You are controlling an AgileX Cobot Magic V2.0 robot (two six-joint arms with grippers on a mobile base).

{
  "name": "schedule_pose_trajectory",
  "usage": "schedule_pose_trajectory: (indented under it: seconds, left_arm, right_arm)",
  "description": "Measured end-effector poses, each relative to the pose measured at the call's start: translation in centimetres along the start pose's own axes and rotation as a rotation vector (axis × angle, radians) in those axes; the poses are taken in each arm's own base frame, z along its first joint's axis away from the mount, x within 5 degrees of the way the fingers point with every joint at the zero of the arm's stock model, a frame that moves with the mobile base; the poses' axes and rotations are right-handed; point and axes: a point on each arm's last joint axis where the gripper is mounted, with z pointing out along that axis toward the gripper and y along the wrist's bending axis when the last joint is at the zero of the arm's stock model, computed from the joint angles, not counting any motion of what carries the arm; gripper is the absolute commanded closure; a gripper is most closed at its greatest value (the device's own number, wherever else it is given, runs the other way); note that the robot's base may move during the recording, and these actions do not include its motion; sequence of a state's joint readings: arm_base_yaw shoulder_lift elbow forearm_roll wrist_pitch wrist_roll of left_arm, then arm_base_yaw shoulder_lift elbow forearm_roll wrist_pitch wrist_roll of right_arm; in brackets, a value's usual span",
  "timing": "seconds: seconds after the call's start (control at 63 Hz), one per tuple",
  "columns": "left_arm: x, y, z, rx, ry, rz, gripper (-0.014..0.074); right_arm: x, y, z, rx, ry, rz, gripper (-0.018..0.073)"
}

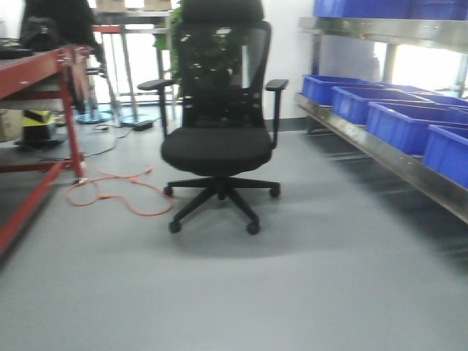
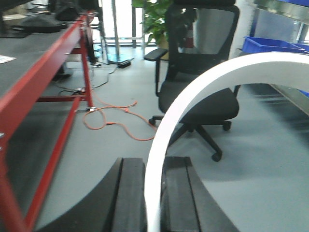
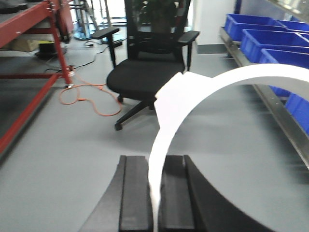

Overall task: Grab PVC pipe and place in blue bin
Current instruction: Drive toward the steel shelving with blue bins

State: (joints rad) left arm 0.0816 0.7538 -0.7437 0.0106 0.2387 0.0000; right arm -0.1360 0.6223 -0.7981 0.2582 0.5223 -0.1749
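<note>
In the left wrist view a white curved PVC pipe (image 2: 193, 92) rises from between the black fingers and arcs up to the right; my left gripper (image 2: 154, 162) is shut on it. The right wrist view shows a similar white curved pipe (image 3: 231, 79) with a wider section partway along. My right gripper (image 3: 155, 159) is shut on its lower end. I cannot tell whether both hold one piece. Blue bins (image 1: 406, 124) line a steel shelf on the right, also visible as blue bins (image 3: 270, 38) in the right wrist view. Neither gripper shows in the front view.
A black office chair (image 1: 218, 139) stands on the grey floor straight ahead. A red-framed workbench (image 1: 36, 80) runs along the left, with an orange cable (image 1: 117, 194) looped on the floor beside it. The steel shelf edge (image 1: 380, 150) runs along the right.
</note>
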Motion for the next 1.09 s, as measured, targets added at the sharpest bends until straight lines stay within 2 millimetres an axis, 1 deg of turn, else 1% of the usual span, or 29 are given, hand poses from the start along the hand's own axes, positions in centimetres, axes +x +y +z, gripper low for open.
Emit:
schedule_pose_trajectory:
  seconds: [1.094]
  left_arm:
    - [0.00,0.00,0.00,0.000,0.000,0.000,0.0707]
  right_arm:
    - [-0.05,-0.01,0.00,0.001,-0.006,0.000,0.0727]
